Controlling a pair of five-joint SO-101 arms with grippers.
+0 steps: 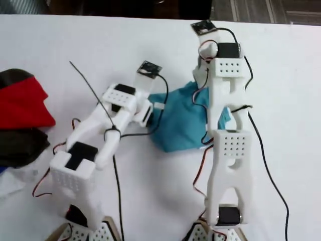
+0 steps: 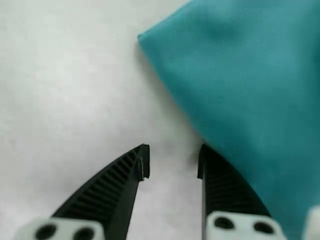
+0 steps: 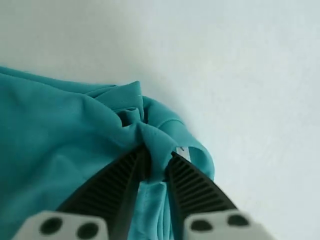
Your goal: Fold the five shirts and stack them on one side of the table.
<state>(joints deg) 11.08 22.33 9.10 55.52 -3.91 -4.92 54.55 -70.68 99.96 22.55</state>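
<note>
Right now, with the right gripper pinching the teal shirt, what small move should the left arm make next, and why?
Probably the left gripper should edge toward the teal shirt and close on its border. Its jaws stand open over bare table beside the fabric, while the right gripper is shut on a bunched fold, so a second hold might help spread it.

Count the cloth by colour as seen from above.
teal shirt: 1
red cloth: 1
dark cloth: 2 patches, possibly one piece
Total: 4 patches; the rest of the pile at the table edge is too small to tell.
</note>
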